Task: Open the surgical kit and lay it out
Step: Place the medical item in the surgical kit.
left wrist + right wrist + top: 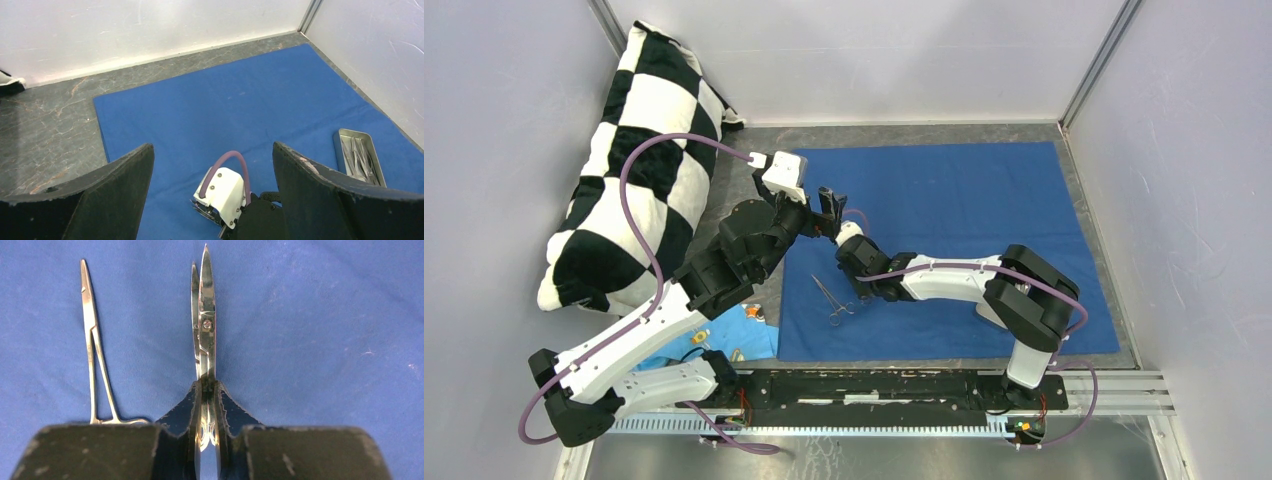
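I see the wrap (964,220) spread flat, one forceps (832,300) laid at its lower left, my right tool (207,390) pinching scissors (206,325) beside it, my left tool (211,150) wide open and empty, and more instruments (357,157) left in the tray (339,150).

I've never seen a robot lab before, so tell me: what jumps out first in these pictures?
A big black-and-white checkered pillow slumps at the far left of the table, beside a dark blue cloth spread flat. Up close, the right gripper pinches a pair of silver scissors, with slim forceps lying on the cloth alongside them.
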`<state>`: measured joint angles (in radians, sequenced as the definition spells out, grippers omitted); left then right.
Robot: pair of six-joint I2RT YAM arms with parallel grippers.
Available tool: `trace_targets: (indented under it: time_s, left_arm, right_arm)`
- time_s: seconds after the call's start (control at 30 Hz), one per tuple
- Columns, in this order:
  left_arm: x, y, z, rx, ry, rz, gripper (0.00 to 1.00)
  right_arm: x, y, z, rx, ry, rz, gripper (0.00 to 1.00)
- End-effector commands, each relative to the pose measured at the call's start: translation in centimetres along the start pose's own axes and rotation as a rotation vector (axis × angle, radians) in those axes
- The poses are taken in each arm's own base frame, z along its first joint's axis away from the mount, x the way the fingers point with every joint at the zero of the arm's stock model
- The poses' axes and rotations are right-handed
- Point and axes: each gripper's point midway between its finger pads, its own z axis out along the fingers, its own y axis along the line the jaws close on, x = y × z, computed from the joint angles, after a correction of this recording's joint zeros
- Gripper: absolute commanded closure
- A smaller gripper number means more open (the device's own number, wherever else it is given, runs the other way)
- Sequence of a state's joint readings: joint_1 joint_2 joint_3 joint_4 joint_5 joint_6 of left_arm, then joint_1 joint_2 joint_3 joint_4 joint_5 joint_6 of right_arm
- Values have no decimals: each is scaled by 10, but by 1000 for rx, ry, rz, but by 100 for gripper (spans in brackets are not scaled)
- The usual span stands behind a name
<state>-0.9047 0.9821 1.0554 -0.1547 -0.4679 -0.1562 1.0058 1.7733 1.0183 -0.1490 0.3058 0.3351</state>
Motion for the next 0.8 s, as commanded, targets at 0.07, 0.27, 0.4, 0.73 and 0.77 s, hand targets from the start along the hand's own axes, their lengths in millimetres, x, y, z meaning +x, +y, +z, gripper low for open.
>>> trace_targets:
  time_s: [0.07, 0.27, 0.4, 0.73, 0.77]
  left_arm:
    - [-12, -2, 1, 11, -40, 10, 7]
    - [-12, -3, 1, 12, -39, 9, 7]
    - [-12, -2, 1, 10, -38, 11, 7]
    - [-11, -3, 2, 13, -37, 11, 7]
    - [-11, -3, 2, 13, -37, 9, 7]
  right_arm:
    - [-6, -3, -7, -8, -24, -23, 86]
    - [-5, -1, -4, -19, -22, -34, 84]
    - [-5, -1, -4, -17, -18, -33, 84]
    - [-3, -4, -7, -10, -20, -32, 82]
    - [-2, -4, -7, -10, -19, -32, 81]
